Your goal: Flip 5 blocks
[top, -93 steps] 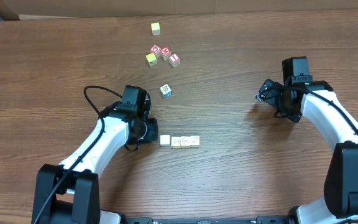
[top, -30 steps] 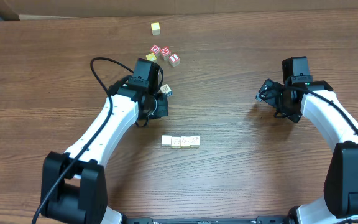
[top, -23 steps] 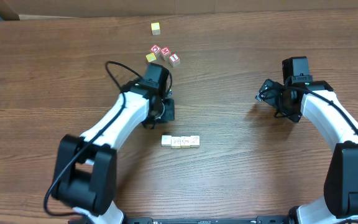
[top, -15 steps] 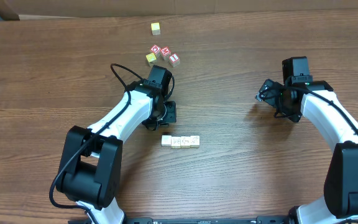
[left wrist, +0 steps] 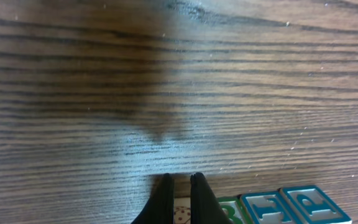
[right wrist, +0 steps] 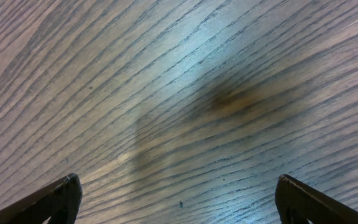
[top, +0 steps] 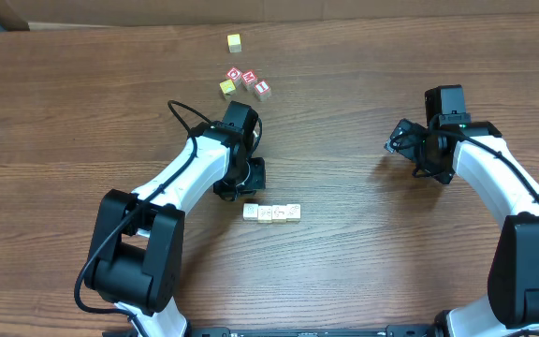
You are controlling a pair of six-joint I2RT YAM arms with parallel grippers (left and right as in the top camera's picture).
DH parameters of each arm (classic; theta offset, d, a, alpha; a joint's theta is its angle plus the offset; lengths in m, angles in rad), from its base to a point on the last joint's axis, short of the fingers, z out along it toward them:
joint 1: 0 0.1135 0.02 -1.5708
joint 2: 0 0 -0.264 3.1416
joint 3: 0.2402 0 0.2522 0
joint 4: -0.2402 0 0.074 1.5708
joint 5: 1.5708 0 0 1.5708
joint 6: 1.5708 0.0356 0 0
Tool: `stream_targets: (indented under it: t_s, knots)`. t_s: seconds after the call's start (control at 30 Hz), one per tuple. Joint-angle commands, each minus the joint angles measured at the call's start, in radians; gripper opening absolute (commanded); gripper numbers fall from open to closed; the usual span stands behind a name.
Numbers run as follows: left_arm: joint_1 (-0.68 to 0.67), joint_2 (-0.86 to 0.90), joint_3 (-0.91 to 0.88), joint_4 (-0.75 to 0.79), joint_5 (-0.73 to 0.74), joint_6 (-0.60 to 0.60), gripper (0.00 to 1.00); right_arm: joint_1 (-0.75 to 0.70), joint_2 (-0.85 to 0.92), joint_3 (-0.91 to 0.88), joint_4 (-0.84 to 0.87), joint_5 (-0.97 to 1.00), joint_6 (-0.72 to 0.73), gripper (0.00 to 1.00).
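Four pale blocks (top: 271, 212) lie in a row at mid-table. My left gripper (top: 251, 189) hangs just above the row's left end, its fingers pressed nearly together. In the left wrist view the gripper (left wrist: 180, 180) points at bare wood. A cream face with red dots (left wrist: 182, 214) shows through the slit between the fingers, but I cannot tell whether it is held. Beside it sit a green-lettered block (left wrist: 230, 213) and two blue-lettered ones (left wrist: 291, 206). My right gripper (top: 398, 140) stands wide open over bare table (right wrist: 182, 205), far from the blocks.
Three red-faced cubes (top: 249, 81) and a yellow cube (top: 226, 88) cluster at the back. Another yellow cube (top: 235, 41) lies nearer the table's far edge. The left arm's black cable (top: 181, 117) loops above the table.
My left gripper has moved a little to the right, by the row's left end. Only a sliver of the lone block behind it still shows. The right arm has not moved.
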Motion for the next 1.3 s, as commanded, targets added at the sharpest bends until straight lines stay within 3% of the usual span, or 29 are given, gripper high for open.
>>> stream_targets:
  t_s: [0.0,0.3,0.47,1.27]
  knots:
    - [-0.008,0.010,0.008,-0.011,0.013,-0.018,0.04,-0.003,-0.023,0.011,0.006,0.013,-0.001,1.00]
    - [-0.034,0.010,0.007,-0.004,0.002,-0.019,0.04,-0.003,-0.023,0.011,0.006,0.013,-0.001,1.00]
    - [-0.050,0.010,0.007,-0.014,-0.097,-0.064,0.04,-0.003,-0.023,0.011,0.006,0.013,-0.001,1.00]
    - [-0.050,0.010,0.007,-0.048,-0.038,-0.063,0.04,-0.003,-0.023,0.011,0.006,0.013,-0.001,1.00]
